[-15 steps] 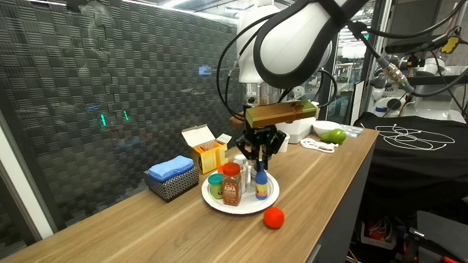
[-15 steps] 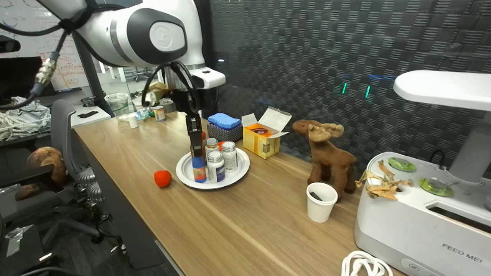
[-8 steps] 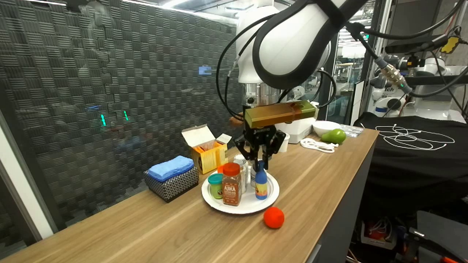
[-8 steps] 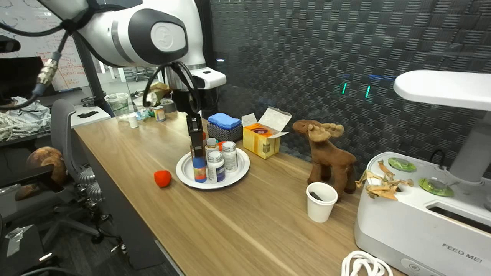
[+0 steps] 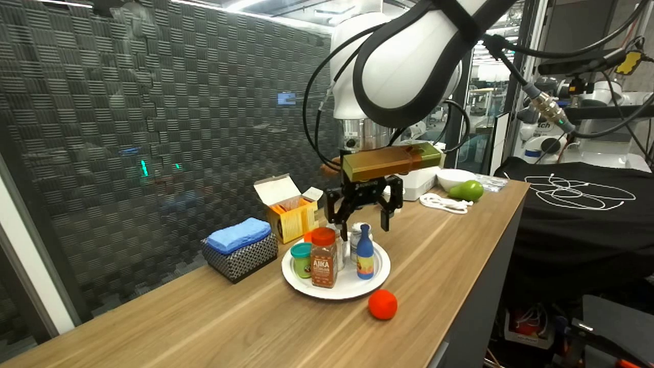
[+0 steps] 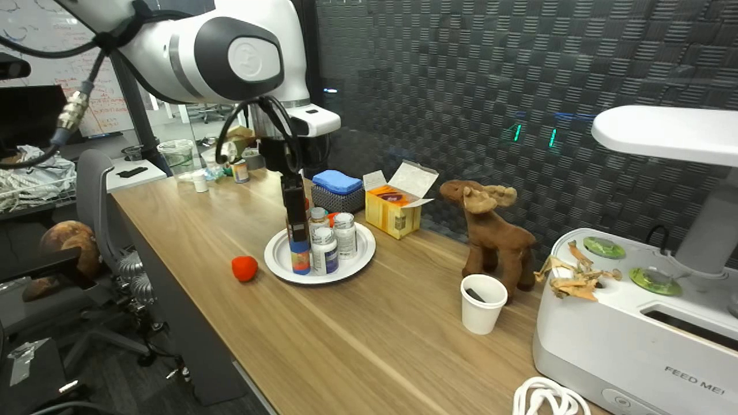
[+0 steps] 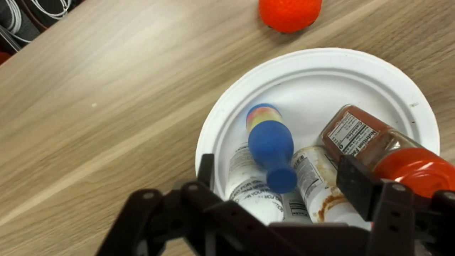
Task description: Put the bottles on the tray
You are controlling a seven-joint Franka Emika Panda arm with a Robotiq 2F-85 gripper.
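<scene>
The end effector (image 5: 365, 232) is spread wide and has hold of nothing: its fingers (image 7: 355, 186) stand clear on either side of the top of the blue bottle (image 5: 365, 258), which is upright on the round white tray (image 5: 347, 286). The tray lies on the tabletop (image 5: 240, 317) between the edge along the dark wall (image 5: 153, 128) and the open long edge, well away from the corners in view. Sharing it are a red-capped spice jar (image 5: 324, 261), a green jar (image 5: 301, 263), two white bottles (image 6: 324, 253) and a clear-looking bottle (image 6: 317, 223).

The blue bottle looks set down, so the next move probably calls for a straight rise. The main danger is sideways drift while the fingers are this low: the bottle is slender, and a brush at the neck could tip it onto its white neighbour or over the rim. One finger is close to the spice jar's cap; I cannot tell whether they touch, and a swing that way could topple the jar. The red ball (image 5: 382, 304), just beside the tray on its open-edge side, could roll off if bumped. Towards the far short edge in an exterior view stands a small white container (image 6: 200, 181); if it counts as a bottle, stopping now would leave the job unfinished
</scene>
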